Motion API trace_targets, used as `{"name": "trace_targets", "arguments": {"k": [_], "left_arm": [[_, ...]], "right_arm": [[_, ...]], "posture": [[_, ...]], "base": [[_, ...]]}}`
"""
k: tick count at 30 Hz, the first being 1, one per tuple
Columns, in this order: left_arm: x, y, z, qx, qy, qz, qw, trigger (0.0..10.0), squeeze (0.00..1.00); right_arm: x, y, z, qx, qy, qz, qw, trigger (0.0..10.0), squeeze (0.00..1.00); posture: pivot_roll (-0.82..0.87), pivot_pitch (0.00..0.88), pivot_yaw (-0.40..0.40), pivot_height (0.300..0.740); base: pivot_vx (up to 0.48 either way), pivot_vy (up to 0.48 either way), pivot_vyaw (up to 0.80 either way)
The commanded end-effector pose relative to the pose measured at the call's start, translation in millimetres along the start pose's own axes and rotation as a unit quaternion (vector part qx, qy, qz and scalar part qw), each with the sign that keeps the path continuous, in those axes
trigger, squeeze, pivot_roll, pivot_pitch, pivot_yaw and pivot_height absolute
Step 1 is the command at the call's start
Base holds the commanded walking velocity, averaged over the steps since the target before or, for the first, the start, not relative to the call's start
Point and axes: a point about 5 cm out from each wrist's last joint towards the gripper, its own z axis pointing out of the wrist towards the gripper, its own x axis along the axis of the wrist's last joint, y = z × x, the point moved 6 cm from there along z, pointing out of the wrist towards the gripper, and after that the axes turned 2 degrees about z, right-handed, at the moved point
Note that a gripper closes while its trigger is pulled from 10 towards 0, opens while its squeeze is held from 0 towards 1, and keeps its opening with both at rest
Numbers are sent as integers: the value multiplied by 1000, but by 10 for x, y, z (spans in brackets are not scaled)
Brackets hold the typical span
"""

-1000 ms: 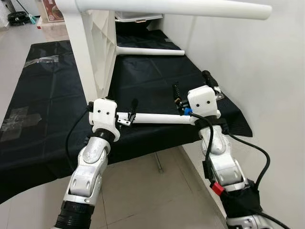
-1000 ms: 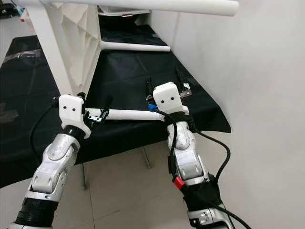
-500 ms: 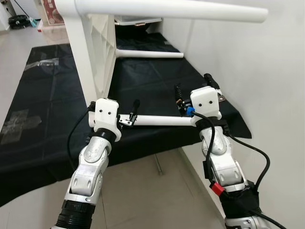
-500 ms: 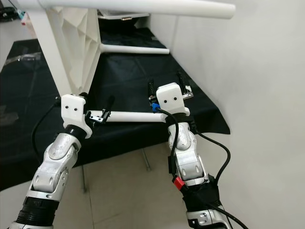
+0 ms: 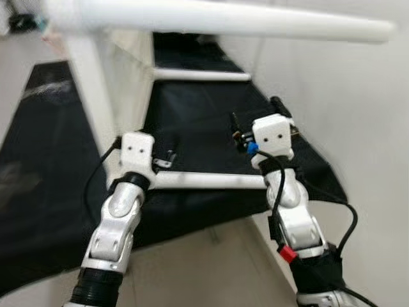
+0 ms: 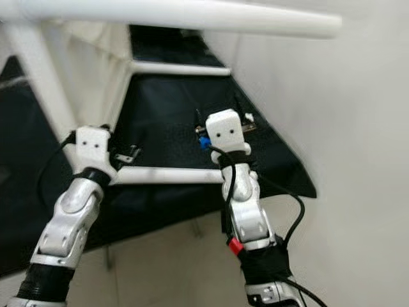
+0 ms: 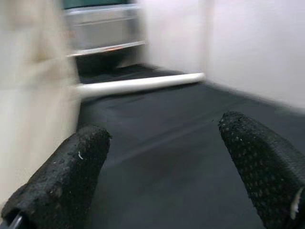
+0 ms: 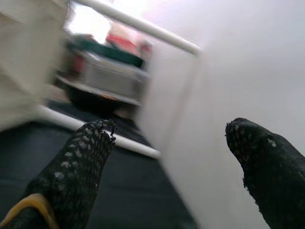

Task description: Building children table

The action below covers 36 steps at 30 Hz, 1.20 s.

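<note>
Blk cloth [image 5: 204, 121] on surface, white wall [image 5: 358, 128] beside.

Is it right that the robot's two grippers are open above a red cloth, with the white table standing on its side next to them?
Not quite: the cloth is black, not red, as the left eye view shows. The rest holds: the left gripper and right gripper are both open above it, and the white table stands on its side beside them.

two silver jointed arms, white boxy wrist housings with little dark screw dots, black cables looping off them, textured black fingers [image 7: 257, 157], red tag near right elbow
</note>
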Motion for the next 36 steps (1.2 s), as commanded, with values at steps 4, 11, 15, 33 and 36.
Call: {"name": "trace_targets", "arguments": {"k": [4, 11, 15, 33, 36], "left_arm": [[-50, -129, -25, 12, -11, 20, 1000, 10000, 0], [-37, -154, 0, 20, -8, 20, 1000, 10000, 0], [-57, -150, 10, 20, -13, 19, 1000, 10000, 0], [-100, -324, 15, 44, -22, 28, 998, 10000, 0], [-97, -345, 19, 48, -21, 29, 998, 10000, 0]], "right_arm": [[84, -116, 24, 12, 12, 8, 1000, 10000, 0], [200, 12, 34, -21, 44, -107, 993, 10000, 0], [309, 57, -65, -41, 94, -206, 973, 10000, 0], [718, 185, -154, -156, 208, -300, 918, 10000, 0], [727, 212, -31, -161, 206, -309, 915, 10000, 0]], "posture": [[28, 88, -28, 740], [27, 89, -28, 740], [24, 94, -26, 740], [24, 78, -26, 740], [24, 71, -28, 740]], "base": [[0, 0, 0], [0, 0, 0], [0, 0, 0], [0, 0, 0], [0, 0, 0]]}}
